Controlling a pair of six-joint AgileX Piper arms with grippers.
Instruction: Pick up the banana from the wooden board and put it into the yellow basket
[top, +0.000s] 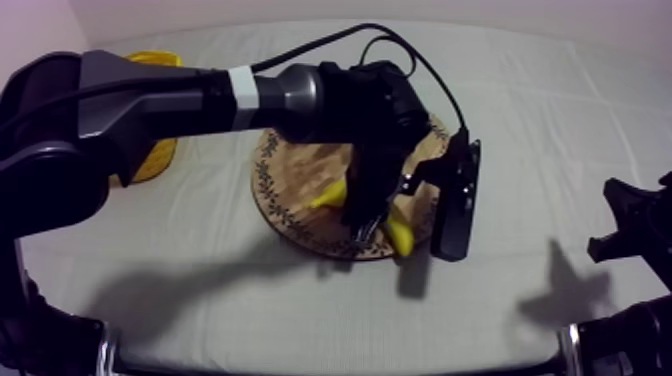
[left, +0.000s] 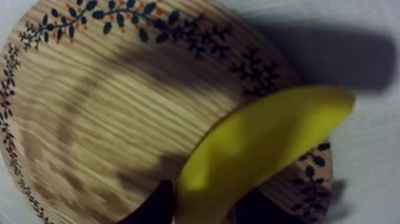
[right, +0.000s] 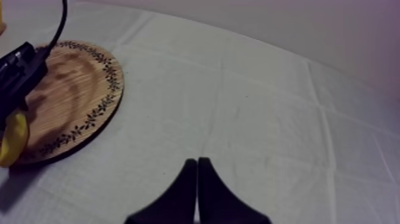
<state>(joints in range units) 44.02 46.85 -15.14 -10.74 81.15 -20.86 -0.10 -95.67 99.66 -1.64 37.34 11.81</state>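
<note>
Over the wooden board my left tool points straight down, with its arm reaching in from the upper left of the top view across the desk. Its two black fingers sit one on each side of the banana and are closing on the yellow skin, but this tool is not yet clamped on the fruit. The banana lies curved across the side of the board nearest the desk's front edge. From above, one end points toward the board's middle and the other reaches the patterned rim. In my left wrist view the far tip pokes past that rim, over the grey-white cloth. I cannot tell whether the fruit rests on the wood or hangs just clear of it. The yellow basket stands at the far left of the desk, partly hidden behind my left arm and well apart from the board. My right tool sits low at the right side of the desk, well apart from the board, and its fingers lie together as a narrow wedge with nothing between them, over bare cloth. From that wrist the board shows farther off, with the banana at its edge just beside my left tool. Dark shadows of both arms fall on the cloth in front of the board.
</note>
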